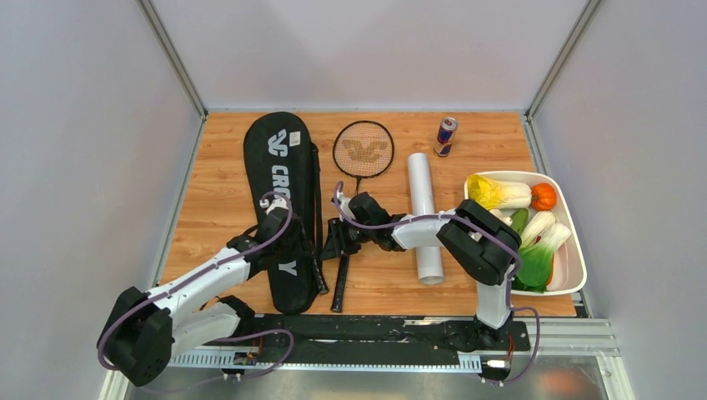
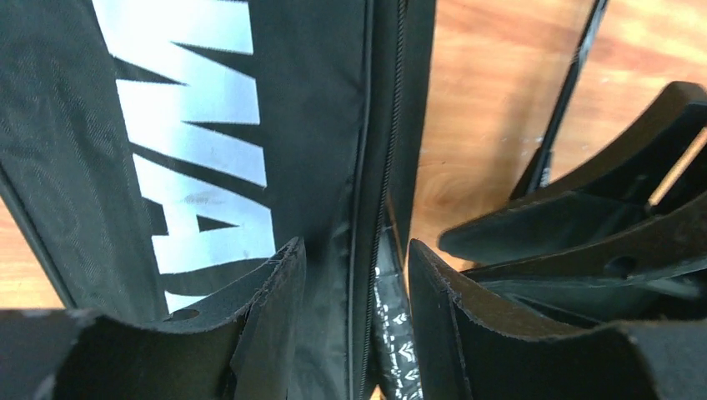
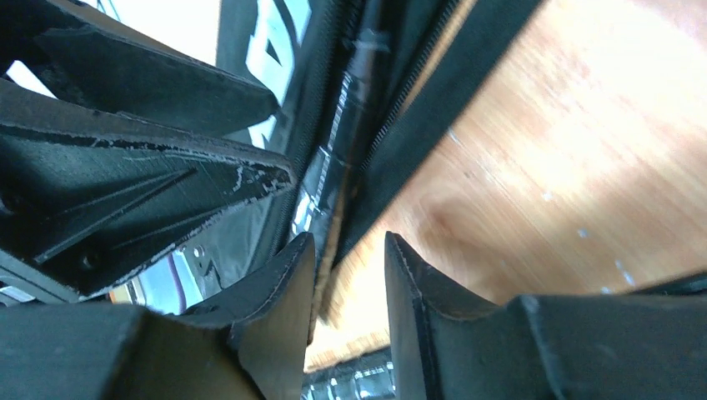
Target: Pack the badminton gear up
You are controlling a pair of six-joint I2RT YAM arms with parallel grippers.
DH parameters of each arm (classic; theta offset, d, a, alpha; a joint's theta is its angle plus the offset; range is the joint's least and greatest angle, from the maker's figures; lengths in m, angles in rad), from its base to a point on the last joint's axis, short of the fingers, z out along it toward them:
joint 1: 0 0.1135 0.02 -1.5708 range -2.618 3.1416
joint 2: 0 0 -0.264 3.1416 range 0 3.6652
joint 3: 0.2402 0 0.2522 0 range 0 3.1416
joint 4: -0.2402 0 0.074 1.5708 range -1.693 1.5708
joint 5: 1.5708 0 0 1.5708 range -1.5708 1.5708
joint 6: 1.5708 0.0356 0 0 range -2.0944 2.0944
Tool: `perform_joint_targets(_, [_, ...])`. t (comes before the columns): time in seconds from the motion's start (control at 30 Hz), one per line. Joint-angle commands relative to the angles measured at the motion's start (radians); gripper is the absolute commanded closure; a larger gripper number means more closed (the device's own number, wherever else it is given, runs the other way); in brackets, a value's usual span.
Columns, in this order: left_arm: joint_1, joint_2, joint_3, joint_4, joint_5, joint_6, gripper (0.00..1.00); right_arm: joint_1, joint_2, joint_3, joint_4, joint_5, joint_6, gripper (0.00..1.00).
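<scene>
Where the 2 arms reach in from the near edge, both hands meet at the lower right side of the racket bag point(image 1: 279, 167), which lies lengthwise on the tabletop point(image 1: 217, 192) with its wide end far. The left hand point(image 2: 357, 250) stands with its fingers apart, astride the bag's zip edge and not pinching it. In the slit of the zip a taped handle point(image 2: 392, 333) shows. The right hand point(image 3: 350, 242) comes in from the other side with a narrower gap. Bare wood shows between its fingers, and the bag's edge runs just beside 1 of them – nothing is held.

Just right of the bag lies a racket point(image 1: 363, 148), its handle near and its oval head far; the right hand hangs over its shaft. Under the right arm a white tube point(image 1: 423, 221) lies lengthwise, near the racket but apart from it. A white tray point(image 1: 575, 250) of vegetables sits at the right edge, and a small can point(image 1: 446, 136) stands upright at the far side – just past the tube's end.
</scene>
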Motion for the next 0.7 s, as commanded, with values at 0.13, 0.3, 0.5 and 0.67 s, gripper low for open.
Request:
perform_joint_targets(0.13, [-0.145,0.075,0.077,-0.127,-0.198,-0.038,0.50,0.003,-0.102,-0.069,0.063,0.042,0.034,0.62])
perform_joint_targets(0.3, [-0.210,0.064,0.070,-0.162,-0.241,-0.082,0.54,0.004,-0.130,-0.091,0.068,0.052,0.035,0.62])
perform_joint_targets(0.5, [-0.278,0.085,0.078,-0.192,-0.265,-0.118,0.56,0.003,-0.140,-0.094,0.068,0.054,0.038,0.62])
perform_joint_targets(0.67, [-0.307,0.115,0.074,-0.221,-0.282,-0.149,0.54,0.004,-0.145,-0.094,0.068,0.058,0.039,0.62])
